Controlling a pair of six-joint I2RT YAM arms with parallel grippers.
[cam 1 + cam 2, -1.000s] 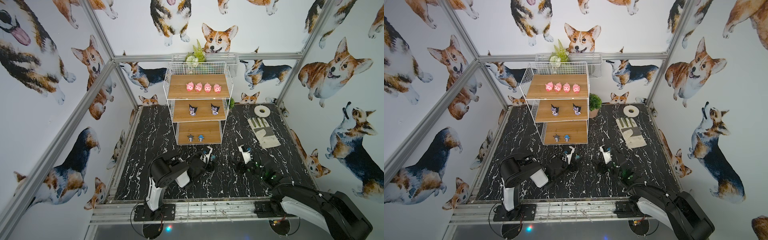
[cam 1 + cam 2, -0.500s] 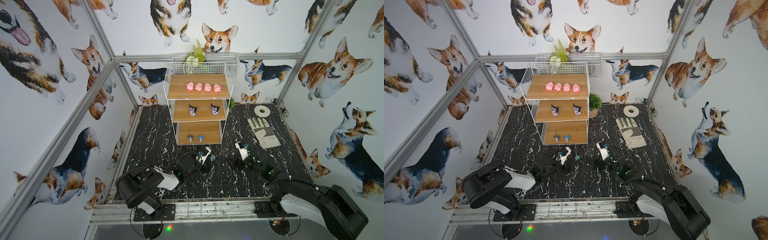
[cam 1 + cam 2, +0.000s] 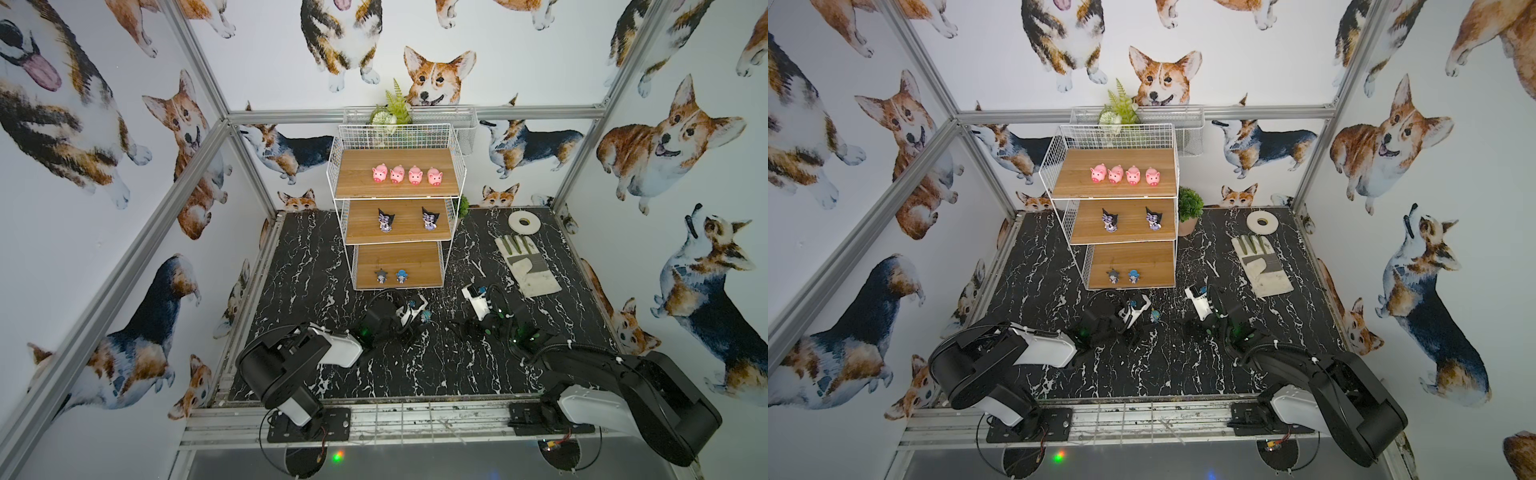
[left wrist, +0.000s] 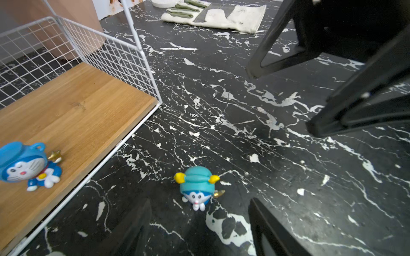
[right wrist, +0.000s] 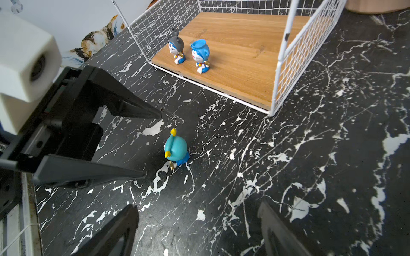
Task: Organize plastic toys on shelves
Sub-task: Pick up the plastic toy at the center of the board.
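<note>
Shelves (image 3: 432, 135): white wire rack, three stepped boards. Top board (image 3: 357, 170): four pink pigs (image 3: 406, 175) in a row. Middle board (image 3: 409, 226): two black-and-purple figures (image 3: 385, 220), well apart. Bottom board (image 5: 239, 55): two small blue-grey figures (image 5: 200, 55) side by side near the front edge, free room beside them. Outstanding: one teal-capped figure (image 4: 196, 188) on the tabletop (image 4: 221, 99), just in front of the bottom board, outside the rack, between the two arms; upright or tipped, cannot tell. Left gripper (image 5: 152, 146): spread, empty, low over the tabletop, tips just short of the teal-capped figure, not touching. Right gripper (image 4: 280, 103): spread wide, empty, near the figure but apart, facing the left one. Judged stage: last toy awaiting pickup, probably by the left gripper. Hazards: small rounded body, liable to squirt out or roll if pinched off-centre or on its yellow knobs; tips scraping the tabletop if brought too low; collision between the two grippers, both close to one toy; on delivery, knocking the two seated figures or catching the rack's wire side. Not part of the job: work glove (image 3: 525, 266), tape roll (image 3: 524, 222).
</note>
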